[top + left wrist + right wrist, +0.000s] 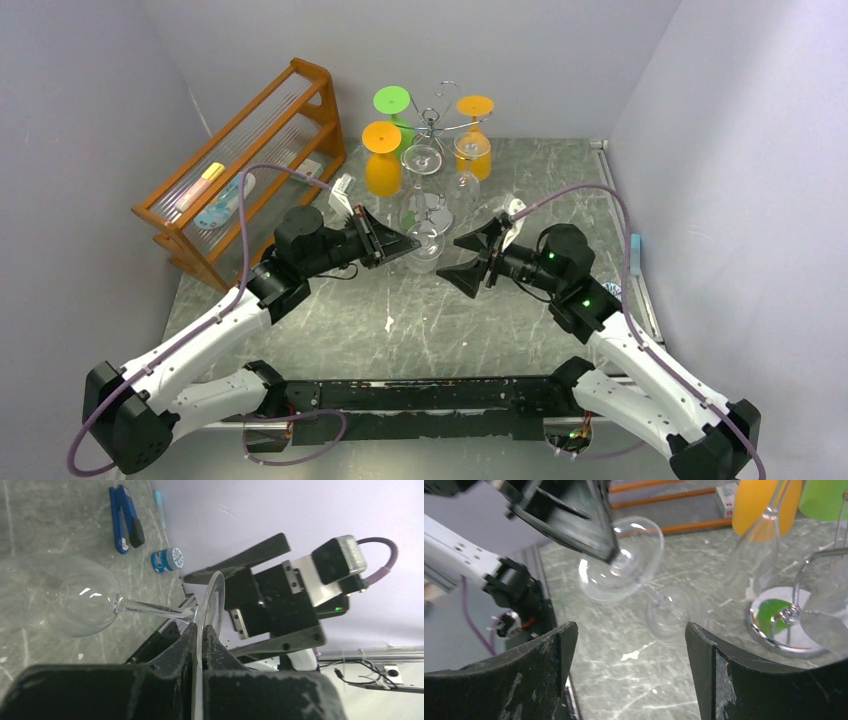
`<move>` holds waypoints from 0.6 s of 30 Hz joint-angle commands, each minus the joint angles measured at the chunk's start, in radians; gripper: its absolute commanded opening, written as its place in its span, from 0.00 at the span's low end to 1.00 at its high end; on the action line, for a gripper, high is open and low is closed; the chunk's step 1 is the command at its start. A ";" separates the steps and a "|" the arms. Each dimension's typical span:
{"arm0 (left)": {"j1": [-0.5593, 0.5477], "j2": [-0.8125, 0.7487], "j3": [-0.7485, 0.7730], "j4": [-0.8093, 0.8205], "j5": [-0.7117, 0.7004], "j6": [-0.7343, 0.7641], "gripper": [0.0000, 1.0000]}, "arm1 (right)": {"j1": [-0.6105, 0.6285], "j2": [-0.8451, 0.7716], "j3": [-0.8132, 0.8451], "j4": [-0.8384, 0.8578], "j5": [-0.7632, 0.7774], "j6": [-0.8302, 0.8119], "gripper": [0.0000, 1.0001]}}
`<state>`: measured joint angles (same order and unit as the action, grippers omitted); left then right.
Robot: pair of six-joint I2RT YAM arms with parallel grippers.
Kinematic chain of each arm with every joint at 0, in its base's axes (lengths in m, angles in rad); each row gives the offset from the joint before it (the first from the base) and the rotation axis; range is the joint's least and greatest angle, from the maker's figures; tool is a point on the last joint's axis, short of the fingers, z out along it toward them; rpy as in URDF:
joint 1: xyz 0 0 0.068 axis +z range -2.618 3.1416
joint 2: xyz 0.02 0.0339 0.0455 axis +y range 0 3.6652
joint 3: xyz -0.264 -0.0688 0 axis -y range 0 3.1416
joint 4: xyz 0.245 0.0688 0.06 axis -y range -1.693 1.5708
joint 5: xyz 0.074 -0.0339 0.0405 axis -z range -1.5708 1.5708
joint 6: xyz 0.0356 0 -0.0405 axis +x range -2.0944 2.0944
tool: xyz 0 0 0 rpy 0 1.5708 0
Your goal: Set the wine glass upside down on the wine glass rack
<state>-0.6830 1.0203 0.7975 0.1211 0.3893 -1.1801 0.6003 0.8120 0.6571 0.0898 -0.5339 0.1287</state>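
Observation:
My left gripper [408,243] is shut on the edge of the foot [214,596] of a clear wine glass [425,248], held above the table in front of the rack. In the left wrist view the stem [152,610] runs sideways to the bowl [70,596]. The chrome wine glass rack [432,122] stands at the back centre, and its shiny round base [781,630] shows in the right wrist view. My right gripper [478,262] is open and empty, just right of the glass. In its wrist view [630,630] the glass [621,562] hangs ahead of the fingers.
Two orange glasses [382,160] [474,140], a green one [393,103] and clear ones [421,160] hang upside down on the rack. An orange wooden shelf [240,165] stands at the back left. A blue clip [123,520] and a small blue jar [168,560] lie near the right wall.

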 commanded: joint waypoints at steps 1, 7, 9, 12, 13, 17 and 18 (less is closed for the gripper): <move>0.007 -0.042 0.055 -0.056 -0.062 0.114 0.05 | 0.000 -0.035 0.082 -0.087 -0.037 0.186 0.83; 0.007 -0.068 0.053 -0.053 -0.061 0.155 0.05 | 0.000 0.031 0.182 -0.085 0.058 0.482 0.74; 0.007 -0.079 0.050 -0.048 -0.064 0.160 0.05 | 0.000 0.057 0.213 -0.154 0.126 0.534 0.71; 0.007 -0.088 0.049 -0.043 -0.058 0.164 0.05 | 0.000 0.084 0.232 -0.171 0.155 0.575 0.70; 0.007 -0.090 0.048 -0.040 -0.055 0.163 0.05 | 0.000 0.091 0.232 -0.160 0.146 0.587 0.70; 0.007 -0.088 0.040 -0.021 -0.039 0.151 0.05 | 0.000 0.126 0.216 -0.102 0.065 0.629 0.67; 0.007 -0.088 0.038 -0.017 -0.037 0.148 0.05 | 0.000 0.132 0.209 -0.082 0.039 0.636 0.63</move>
<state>-0.6827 0.9478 0.8108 0.0479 0.3412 -1.0420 0.6003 0.9257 0.8715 -0.0277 -0.4305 0.6872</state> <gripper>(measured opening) 0.070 0.685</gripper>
